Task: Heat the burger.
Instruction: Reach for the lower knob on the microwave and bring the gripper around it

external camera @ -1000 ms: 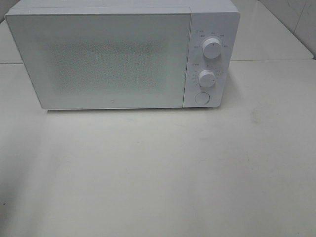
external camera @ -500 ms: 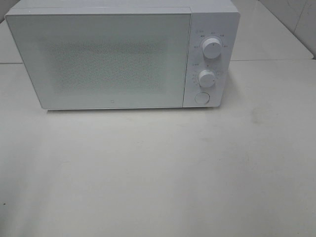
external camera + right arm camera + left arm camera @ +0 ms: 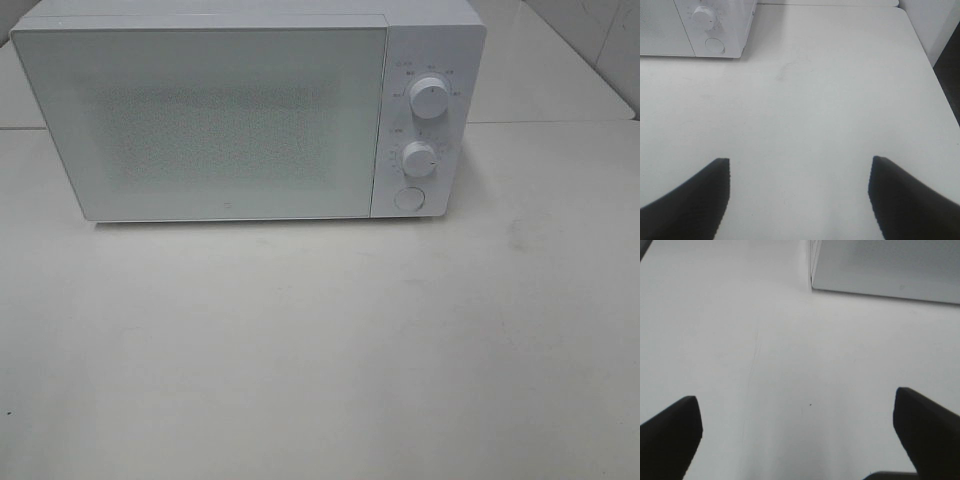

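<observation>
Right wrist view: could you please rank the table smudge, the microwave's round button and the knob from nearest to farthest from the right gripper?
1. Smudge: on the table, ahead of the open right gripper.
2. Button: lowest on the microwave panel, beyond the smudge.
3. Knob: directly above the button on the panel, slightly farther.

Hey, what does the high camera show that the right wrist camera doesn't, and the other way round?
Only the high view: the microwave's whole shut door and its upper knob. Only the right wrist view: the right hand, open and empty over the table, and that table's side edge. Both: the lower knob, the round button and the white table.
</observation>
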Motion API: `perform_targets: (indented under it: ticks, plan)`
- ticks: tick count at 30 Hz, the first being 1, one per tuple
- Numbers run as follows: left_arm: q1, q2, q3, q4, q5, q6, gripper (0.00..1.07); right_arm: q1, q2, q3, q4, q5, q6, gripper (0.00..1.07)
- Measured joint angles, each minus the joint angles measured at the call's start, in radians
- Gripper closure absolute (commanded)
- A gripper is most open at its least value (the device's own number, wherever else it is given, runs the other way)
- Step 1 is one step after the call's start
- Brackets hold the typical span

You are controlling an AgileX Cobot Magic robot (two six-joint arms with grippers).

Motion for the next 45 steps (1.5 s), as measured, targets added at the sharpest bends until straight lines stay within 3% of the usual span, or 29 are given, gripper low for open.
perform_targets:
  ticks: [5, 45]
  plan:
    - [0.000, -0.131, 0.000, 0.000, 0.000, 0.000, 0.11, 0.000, 0.000, 0.000, 0.000, 0.000, 0.000, 0.32]
    - [0.000, -0.134, 0.000, 0.000, 0.000, 0.000, 0.11, 0.000, 0.000, 0.000, -0.001, -0.001, 0.000, 0.32]
